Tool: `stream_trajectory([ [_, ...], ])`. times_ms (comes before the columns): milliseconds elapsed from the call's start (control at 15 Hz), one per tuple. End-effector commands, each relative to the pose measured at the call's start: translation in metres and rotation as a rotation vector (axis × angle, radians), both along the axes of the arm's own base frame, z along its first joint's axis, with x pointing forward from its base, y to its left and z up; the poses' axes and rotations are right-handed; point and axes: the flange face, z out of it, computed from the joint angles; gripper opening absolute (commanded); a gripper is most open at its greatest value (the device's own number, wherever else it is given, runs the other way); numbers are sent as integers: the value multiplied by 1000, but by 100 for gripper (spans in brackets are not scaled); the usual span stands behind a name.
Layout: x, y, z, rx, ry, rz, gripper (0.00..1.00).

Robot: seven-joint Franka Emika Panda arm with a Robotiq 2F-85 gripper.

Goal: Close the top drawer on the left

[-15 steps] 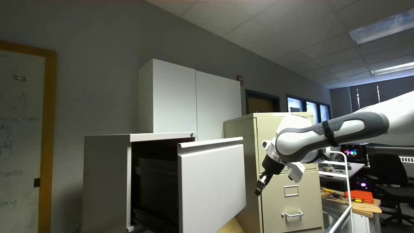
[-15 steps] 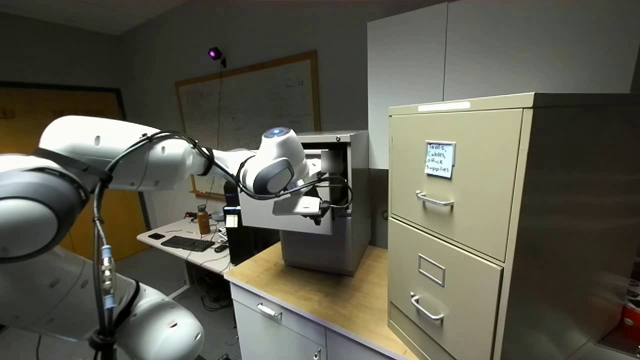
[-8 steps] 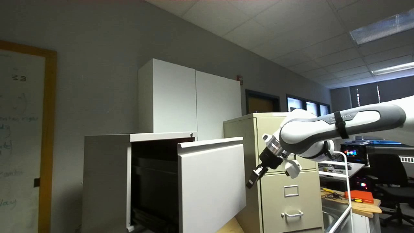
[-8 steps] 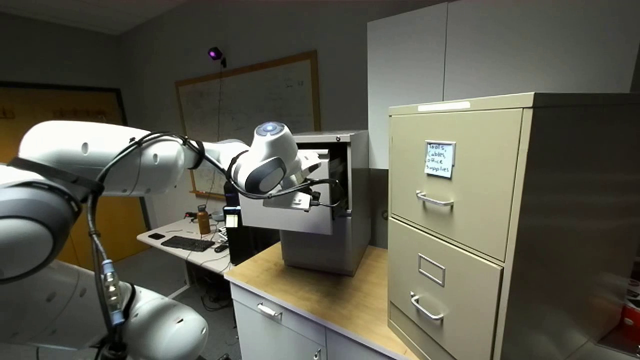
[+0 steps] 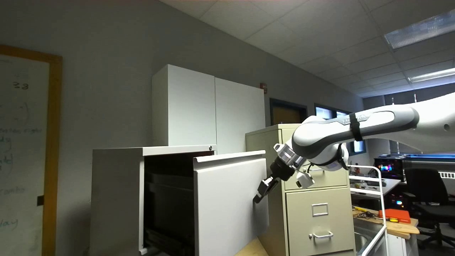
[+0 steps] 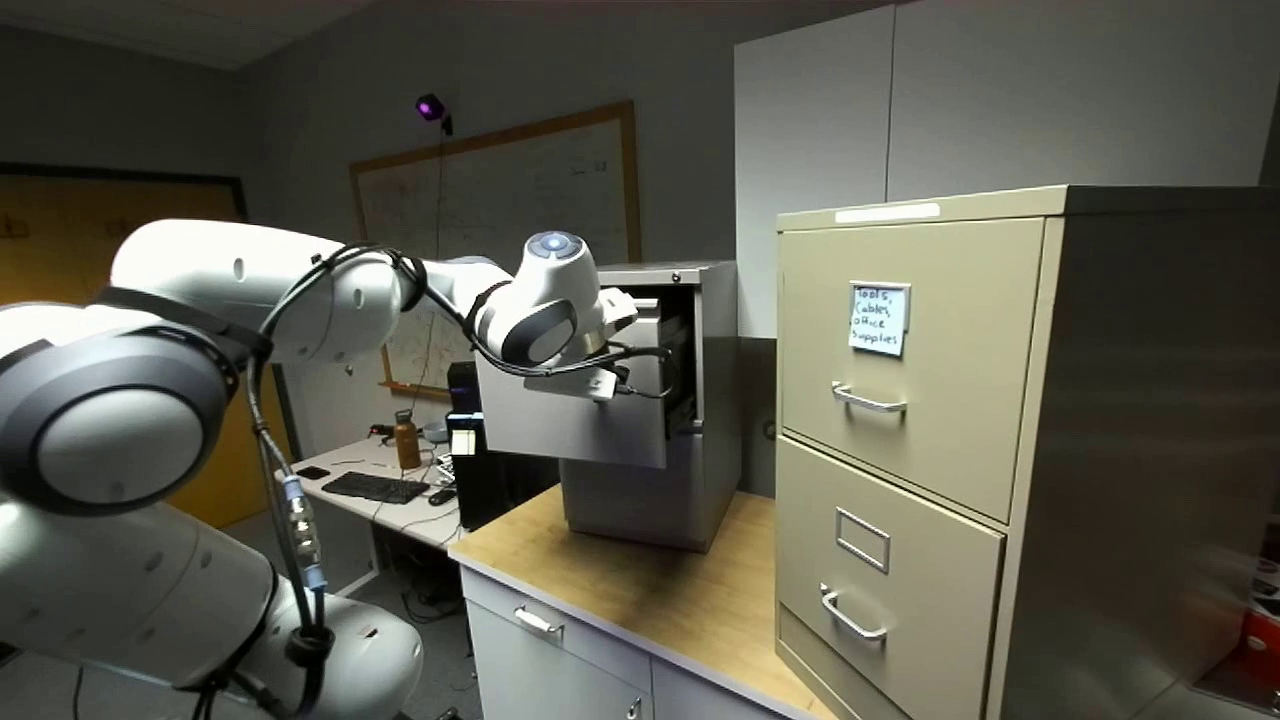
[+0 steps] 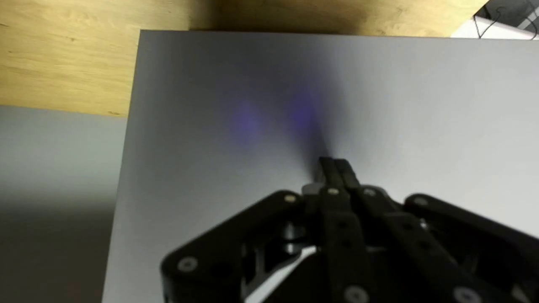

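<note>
Jaws up against the open top drawer point(image 5: 231, 202)

Pressed together, the jaws touch the top drawer's flat pale front with their tips. The drawer stands well out of the grey cabinet point(image 5: 117, 199), and I see its dark inside. The cabinet sits on a wooden table point(image 6: 650, 590), the beige filing cabinet point(image 6: 905, 465) near it; white cupboard doors point(image 5: 192, 106) rise behind.

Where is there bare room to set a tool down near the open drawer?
Bare wood shows on the counter between the grey cabinet and the beige filing cabinet, out to the counter's front edge. Crowded: the front of the open top drawer, taken up by the shut gripper and the arm.
</note>
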Motion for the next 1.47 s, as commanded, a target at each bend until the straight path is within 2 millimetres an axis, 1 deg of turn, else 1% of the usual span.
stream_trajectory([
  [0, 37, 16, 9, 20, 22, 13, 2],
  [200, 63, 23, 10, 41, 51, 17, 2],
  [533, 117, 41, 10, 83, 117, 21, 2],
  [733, 150, 56, 15, 91, 135, 23, 2],
  [867, 173, 66, 22, 81, 136, 20, 2],
  [1067, 208, 77, 26, 84, 146, 2, 2],
  [1400, 257, 89, 28, 86, 156, -30, 2],
])
